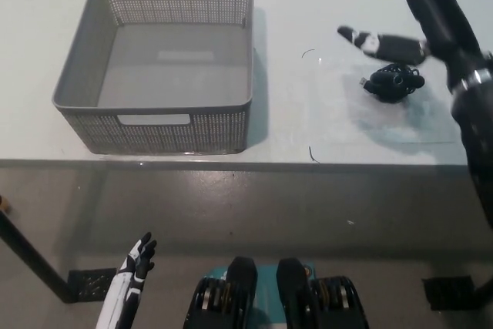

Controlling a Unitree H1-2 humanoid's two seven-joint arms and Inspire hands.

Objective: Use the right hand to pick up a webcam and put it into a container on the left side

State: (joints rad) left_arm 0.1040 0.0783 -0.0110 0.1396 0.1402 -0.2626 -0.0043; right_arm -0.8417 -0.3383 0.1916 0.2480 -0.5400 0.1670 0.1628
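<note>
**Right hand spread above the webcam, nothing held**

White tabletop [323, 5] fills the upper part of your head view; its front edge runs straight across the middle, with grey floor below it.

Your black right arm enters from the right edge and reaches up and inward over the table. The forearm runs steeply up the right side of the picture. The right hand [420, 17] sits at the top right, over the far side of the table. Its fingers are well apart: one long digit sticks out toward picture left, level with the table, and the rest point up toward the top edge. The hand holds nothing.

The webcam [393, 82], a small black bundle with its cable coiled on it, lies on the table below that outstretched digit. The hand hangs well above it and does not touch it; from this steep angle only a slim gap of white shows between them. It sits on a faintly glossy patch of the surface.

The container [85, 75], a grey perforated basket with slot handles, stands on the left part of the table, well apart from the webcam.

Your white left hand [137, 256] rests low at the bottom left, below the table edge, fingers slightly parted and holding nothing.
</note>
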